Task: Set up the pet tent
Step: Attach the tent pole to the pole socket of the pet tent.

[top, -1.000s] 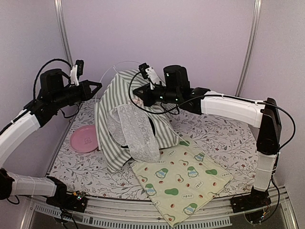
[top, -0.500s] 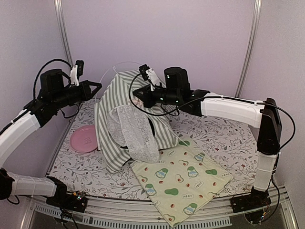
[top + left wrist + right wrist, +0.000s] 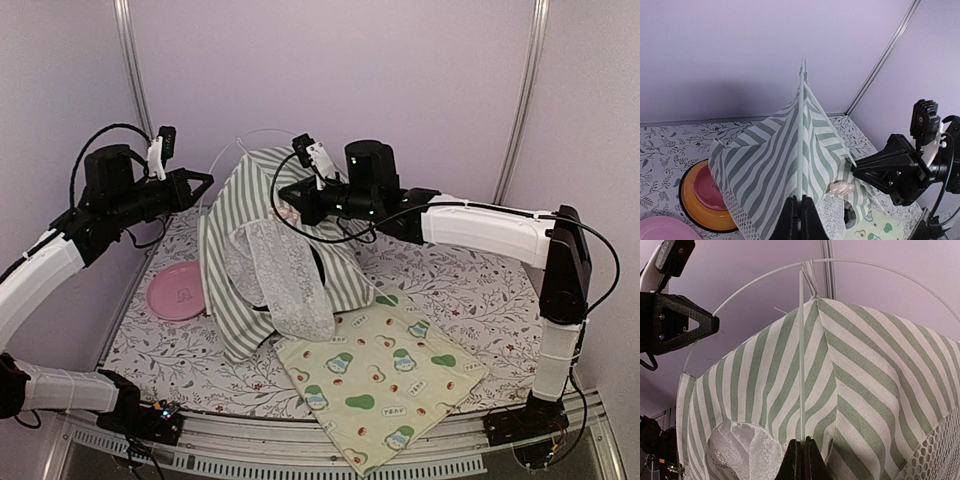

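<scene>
Mid-table the sage-green and white striped fabric pet tent [image 3: 235,215] stands half-raised, left gripper [image 3: 800,212] at its 10 o'clock, right gripper [image 3: 802,455] at 1 o'clock, each pinched tight on a thin white pole [image 3: 801,340] (white lace curtain [image 3: 285,275] hangs in front).

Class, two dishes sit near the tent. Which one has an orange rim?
The deeper bowl right beside the striped tent: orange rim, pink inside. The flat plate is pink all over.

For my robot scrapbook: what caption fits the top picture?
Left claw and right claw hold the striped pet tent up beside the avocado mat.
</scene>
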Robot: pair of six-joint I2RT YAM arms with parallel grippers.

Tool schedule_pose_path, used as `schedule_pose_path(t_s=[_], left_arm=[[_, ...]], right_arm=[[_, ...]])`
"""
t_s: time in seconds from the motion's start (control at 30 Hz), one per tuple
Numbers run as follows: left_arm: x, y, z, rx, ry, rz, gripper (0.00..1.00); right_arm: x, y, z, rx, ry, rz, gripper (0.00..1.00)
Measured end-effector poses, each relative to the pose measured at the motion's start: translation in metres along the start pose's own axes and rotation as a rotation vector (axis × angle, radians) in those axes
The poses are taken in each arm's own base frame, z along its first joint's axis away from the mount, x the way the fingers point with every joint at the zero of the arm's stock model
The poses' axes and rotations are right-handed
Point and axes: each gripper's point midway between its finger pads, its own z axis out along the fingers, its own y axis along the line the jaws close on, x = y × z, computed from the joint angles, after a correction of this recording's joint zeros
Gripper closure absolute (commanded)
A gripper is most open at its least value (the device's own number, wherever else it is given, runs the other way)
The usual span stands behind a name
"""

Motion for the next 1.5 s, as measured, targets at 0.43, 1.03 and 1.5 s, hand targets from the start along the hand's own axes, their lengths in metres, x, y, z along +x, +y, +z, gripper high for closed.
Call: schedule_pose_path(t_s=[0.43,1.03,1.5], left_arm=[[0.0,0.0,0.0,0.0,0.0,0.0,1.0],[-0.004,-0.004,-0.005,0.011,-0.013,0.006,1.0],[0.004,-0.025,-0.006,0.081,0.001,0.043,1.0]], right_arm=[[0.0,-0.002,0.0,0.011,-0.001,0.004,1.0],[-0.012,-0.007,-0.002,0.051,-0.001,0.016,1.0],[-0.015,-0.011,0.004,0.088,0.029,0.076,1.0]])
